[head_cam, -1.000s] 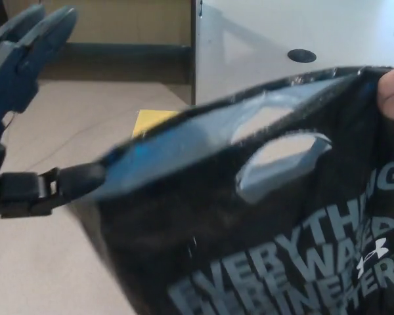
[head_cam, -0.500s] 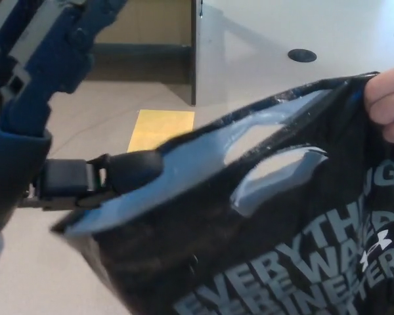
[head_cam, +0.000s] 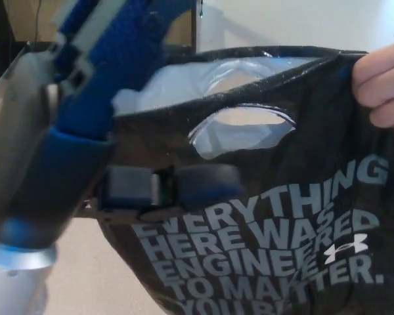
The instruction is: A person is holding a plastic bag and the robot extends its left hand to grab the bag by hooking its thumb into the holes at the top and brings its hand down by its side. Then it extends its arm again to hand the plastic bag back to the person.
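The left hand [head_cam: 111,111] is right up against the bag [head_cam: 282,216], thumb just below and left of the handle hole [head_cam: 240,131]. Can't tell how its fingers are set. A person's hand [head_cam: 384,88] holds the bag's far corner.

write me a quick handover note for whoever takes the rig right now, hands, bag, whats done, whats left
Left hand: extended at the plastic bag, thumb lying across its front just below the handle hole, not hooked in. Whether it grips anything cannot be told.
Right hand: not in view.
Bag: held up by a person's hand at its top right corner, mouth open, printed side facing the camera.
Done: the left arm has reached the bag.
Left: hook the thumb into the hole, take the bag, lower the hand to the side, then extend again and hand it back.
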